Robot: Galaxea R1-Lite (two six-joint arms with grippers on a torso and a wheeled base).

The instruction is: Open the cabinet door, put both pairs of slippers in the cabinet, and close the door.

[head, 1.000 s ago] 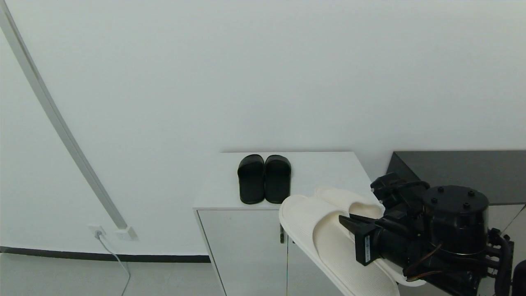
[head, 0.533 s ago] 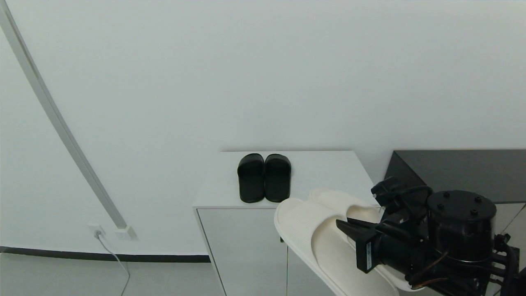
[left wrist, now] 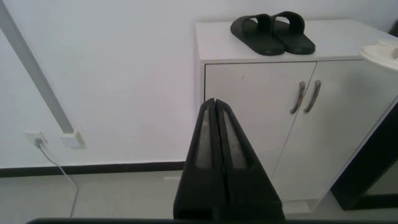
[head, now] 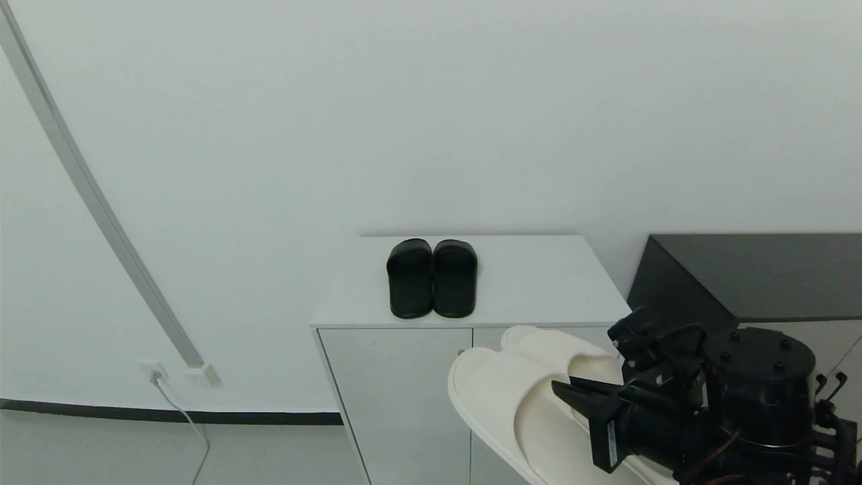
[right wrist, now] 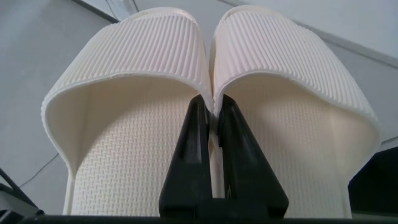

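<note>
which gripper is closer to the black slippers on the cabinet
Right, most likely. The right gripper, shut on the white slippers, is before the cabinet, below and right of the black slippers. The left gripper, shut, is farther back from the cabinet.

The scene is lit brightly and evenly by soft, diffuse light that appears to fall from above. The wall (head: 471, 121) is rendered in an almost uniform pale tone, and it is shown nearly washed out in the left wrist view. Only a faint, soft-edged shadow is cast around the black slippers (head: 432, 277) on the cabinet top (head: 532, 283), while the cabinet doors (head: 397, 391) below are left a shade darker. The wall strip (head: 87, 195), drawn straight in the left wrist view, is bent into a curve near the head view's left edge by lens distortion. Under the straps of the white slippers (right wrist: 211, 93) the insoles are shaded, and little surface detail is given up by the black fingers (right wrist: 194, 146).
</note>
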